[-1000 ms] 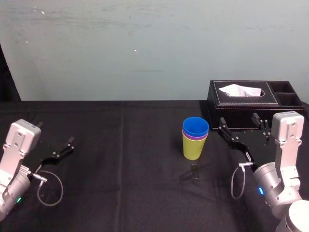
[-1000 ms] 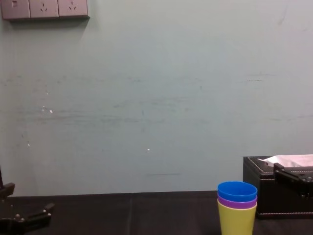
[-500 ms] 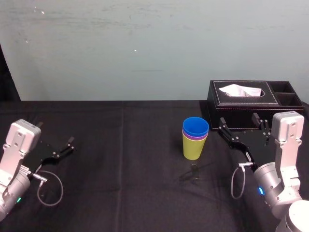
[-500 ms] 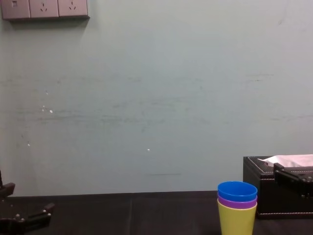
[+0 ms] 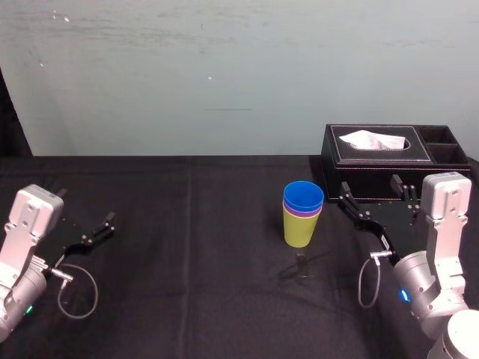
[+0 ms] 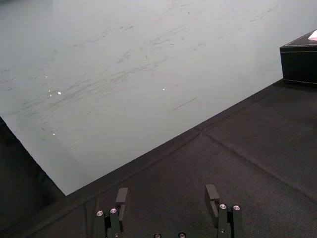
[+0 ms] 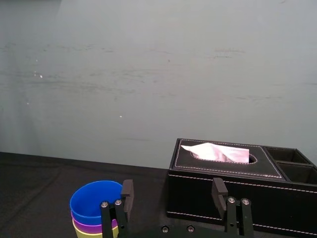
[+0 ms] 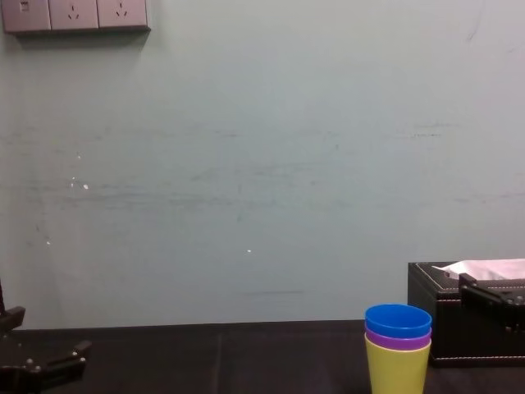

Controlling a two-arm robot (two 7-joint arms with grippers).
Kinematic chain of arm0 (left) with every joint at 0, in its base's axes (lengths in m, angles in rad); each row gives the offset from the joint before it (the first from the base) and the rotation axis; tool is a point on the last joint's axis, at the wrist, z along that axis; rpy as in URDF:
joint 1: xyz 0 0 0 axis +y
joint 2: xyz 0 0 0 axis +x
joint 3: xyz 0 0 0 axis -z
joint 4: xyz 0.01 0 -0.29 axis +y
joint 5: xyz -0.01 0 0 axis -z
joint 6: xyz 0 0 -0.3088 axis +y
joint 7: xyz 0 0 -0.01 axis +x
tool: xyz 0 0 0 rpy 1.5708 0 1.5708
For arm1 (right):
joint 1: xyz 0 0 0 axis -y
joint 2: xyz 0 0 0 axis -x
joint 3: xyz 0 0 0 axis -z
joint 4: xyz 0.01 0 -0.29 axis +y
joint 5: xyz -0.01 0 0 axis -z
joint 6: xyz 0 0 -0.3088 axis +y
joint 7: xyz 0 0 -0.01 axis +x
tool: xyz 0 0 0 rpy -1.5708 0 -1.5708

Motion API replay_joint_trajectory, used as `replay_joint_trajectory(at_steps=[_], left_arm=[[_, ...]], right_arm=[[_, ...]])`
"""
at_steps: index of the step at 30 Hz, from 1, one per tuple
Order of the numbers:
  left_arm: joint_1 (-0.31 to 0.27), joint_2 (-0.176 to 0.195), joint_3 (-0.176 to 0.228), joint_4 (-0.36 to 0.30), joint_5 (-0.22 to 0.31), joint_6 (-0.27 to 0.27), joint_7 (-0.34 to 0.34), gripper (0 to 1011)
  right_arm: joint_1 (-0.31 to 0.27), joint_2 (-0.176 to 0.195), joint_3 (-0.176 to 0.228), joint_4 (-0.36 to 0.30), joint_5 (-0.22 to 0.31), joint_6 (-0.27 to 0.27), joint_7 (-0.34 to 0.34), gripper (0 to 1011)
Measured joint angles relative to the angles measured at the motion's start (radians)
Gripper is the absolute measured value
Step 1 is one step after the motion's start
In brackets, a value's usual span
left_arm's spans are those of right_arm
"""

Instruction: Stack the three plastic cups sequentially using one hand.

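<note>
Well: cups (image 5: 302, 213), black cloth (image 5: 187, 262) (teal wall (image 5: 224, 67)).

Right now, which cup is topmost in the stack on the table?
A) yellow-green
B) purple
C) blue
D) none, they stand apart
C: the blue cup sits nested on top, the rim of the purple cup shows under it, and the yellow-green cup is at the bottom. The left gripper and the right gripper are open, apart from the stack.
</note>
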Motion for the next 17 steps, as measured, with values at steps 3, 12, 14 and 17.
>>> replay_joint_trajectory(at_steps=[3,12,14,17], left_arm=[[0.0,0.0,0.0,0.0,0.0,0.0,0.0,1000],[0.0,0.0,0.0,0.0,0.0,0.0,0.0,1000],[0.0,0.0,0.0,0.0,0.0,0.0,0.0,1000],[0.0,0.0,0.0,0.0,0.0,0.0,0.0,1000]], right_arm=[[0.0,0.0,0.0,0.0,0.0,0.0,0.0,1003],[0.0,0.0,0.0,0.0,0.0,0.0,0.0,1003],[0.0,0.0,0.0,0.0,0.0,0.0,0.0,1003],[0.0,0.0,0.0,0.0,0.0,0.0,0.0,1003]])
